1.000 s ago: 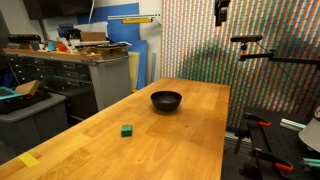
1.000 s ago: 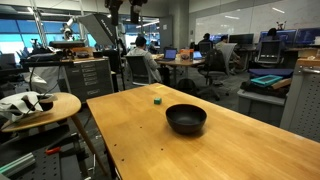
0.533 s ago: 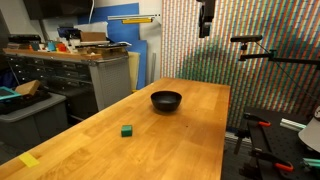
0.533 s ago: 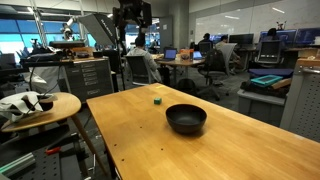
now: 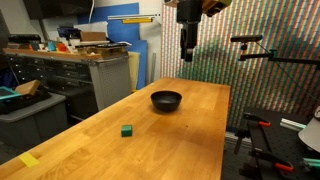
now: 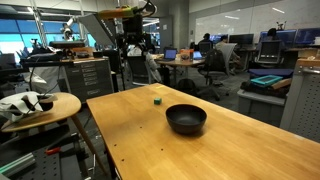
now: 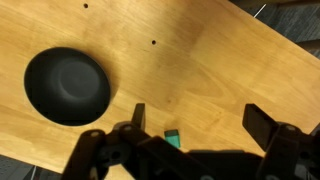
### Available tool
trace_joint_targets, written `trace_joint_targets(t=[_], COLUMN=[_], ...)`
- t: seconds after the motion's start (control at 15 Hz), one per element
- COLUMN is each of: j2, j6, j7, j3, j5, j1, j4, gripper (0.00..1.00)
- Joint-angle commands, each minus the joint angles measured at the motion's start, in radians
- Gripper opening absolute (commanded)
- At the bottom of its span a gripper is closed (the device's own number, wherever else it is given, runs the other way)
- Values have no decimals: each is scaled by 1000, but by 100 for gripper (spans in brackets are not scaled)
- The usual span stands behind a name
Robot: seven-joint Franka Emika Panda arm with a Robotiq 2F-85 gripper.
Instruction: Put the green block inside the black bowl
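The green block (image 5: 127, 130) is a small dark-green cube on the wooden table, apart from the black bowl (image 5: 166, 100). Both exterior views show them; block (image 6: 157, 100) and bowl (image 6: 186, 119) stand a short way apart. My gripper (image 5: 188, 48) hangs high above the table, beyond the bowl, and it also shows in an exterior view (image 6: 134, 52). In the wrist view the gripper (image 7: 200, 120) is open and empty. The bowl (image 7: 67, 85) lies far below at left and the block (image 7: 172, 138) sits near one finger.
The wooden table (image 5: 200, 145) has a flat yellow piece (image 5: 28, 160) at its near corner. Cabinets and a workbench (image 5: 70, 65) stand beside it. A round side table (image 6: 40, 105) and office desks (image 6: 190, 65) surround the table (image 6: 250, 150).
My arm has come down from the top of the view and moved over the table toward the bowl. The block and bowl have not moved.
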Motion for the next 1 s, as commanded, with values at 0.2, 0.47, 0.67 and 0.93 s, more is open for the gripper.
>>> trace_joint_targets(t=[0.2, 0.47, 0.67, 0.93], j2=[232, 356, 437, 530], j6=[115, 176, 213, 285], j7=[-27, -10, 1, 3], j3=[69, 113, 138, 159], j5=[36, 24, 16, -1], j1=[16, 16, 17, 18], j4=[124, 191, 239, 289], gripper=[100, 100, 100, 100])
